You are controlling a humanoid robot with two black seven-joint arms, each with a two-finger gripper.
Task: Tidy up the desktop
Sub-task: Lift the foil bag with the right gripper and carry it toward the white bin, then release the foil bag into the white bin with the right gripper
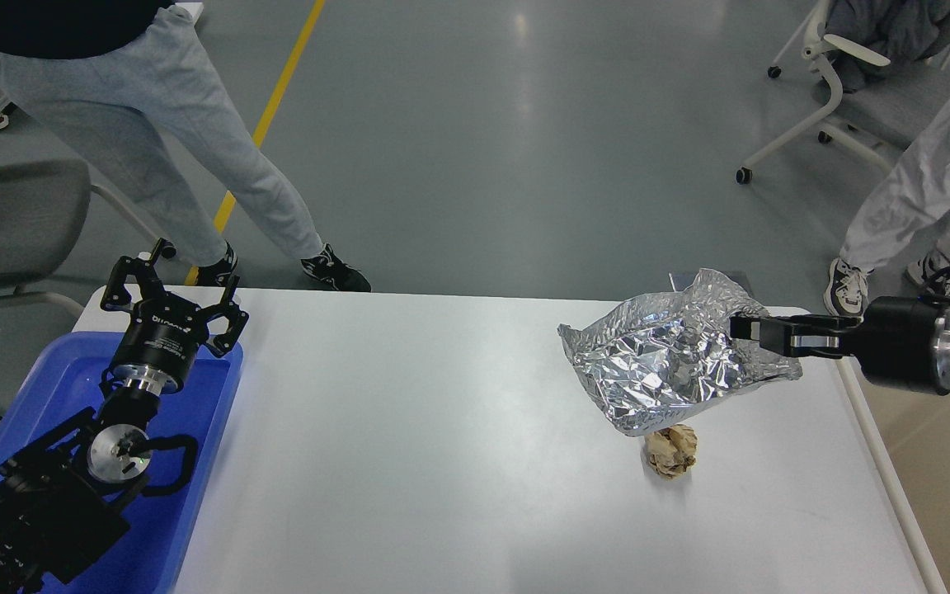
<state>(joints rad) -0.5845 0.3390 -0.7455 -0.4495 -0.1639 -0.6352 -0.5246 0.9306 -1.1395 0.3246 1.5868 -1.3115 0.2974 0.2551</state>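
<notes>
The desktop (409,429) is a glossy white tabletop filling the middle of the head view. My right gripper (743,332) is shut on a crumpled silver foil bag (665,367) and holds it in the air above the table's far right part. A crumpled beige paper ball (671,450) lies on the desktop just below the bag. My left gripper (170,280) is open and empty above the far end of the blue tray (46,396).
The blue plastic tray sits at the table's left edge under my left arm. A white-rimmed beige bin (937,495) stands at the right. People's legs (195,157) and office chairs (838,74) stand on the floor beyond the table.
</notes>
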